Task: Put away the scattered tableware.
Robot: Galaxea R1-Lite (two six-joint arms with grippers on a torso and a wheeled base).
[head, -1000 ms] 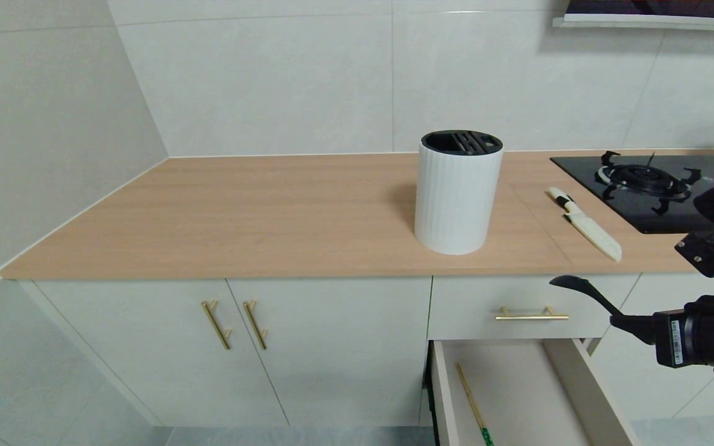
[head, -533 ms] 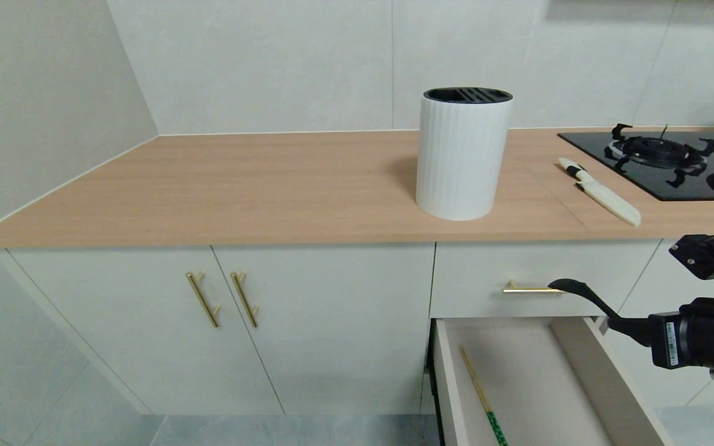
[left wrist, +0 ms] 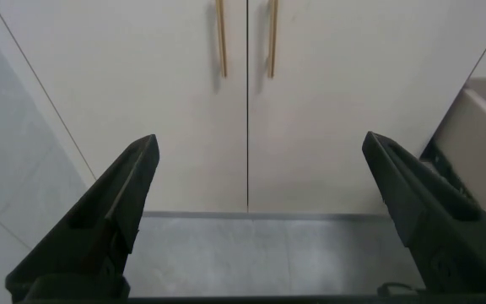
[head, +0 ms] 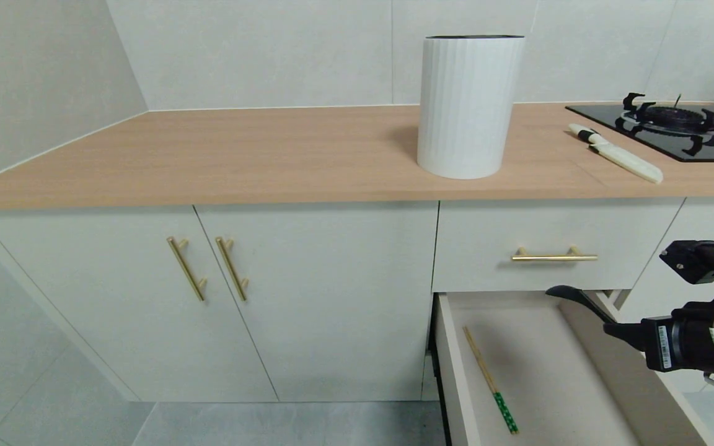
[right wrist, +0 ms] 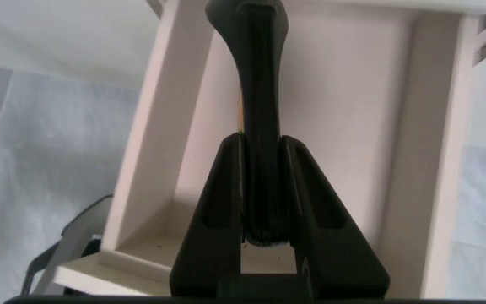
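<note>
**Black utensil poised over the open drawer**

A pale wooden countertop (head: 239, 155) runs along the tiled wall. On it stand a white ribbed cylindrical holder (head: 468, 105) and, near a black gas hob (head: 673, 127), a cream-coloured knife (head: 617, 160) lying flat. Below, a white lower drawer (head: 450, 365) stands pulled out, with a pair of wooden chopsticks with green ends (head: 490, 387) lying on its floor near the left wall.

The right gripper (head: 626, 328) is clamped on the handle of a black long-handled utensil (head: 571, 294). The curved far end of the utensil hangs over the drawer's back right part, clear of the floor. The left gripper (left wrist: 260, 152) is spread wide and holds nothing, low in front of the white cabinet doors (left wrist: 327, 101).

By my reckoning the utensil is about to be stowed. The next move calls for lowering it inside the drawer walls, clear of the right-hand side, before letting go. The knife looks like the next piece to put away.
</note>
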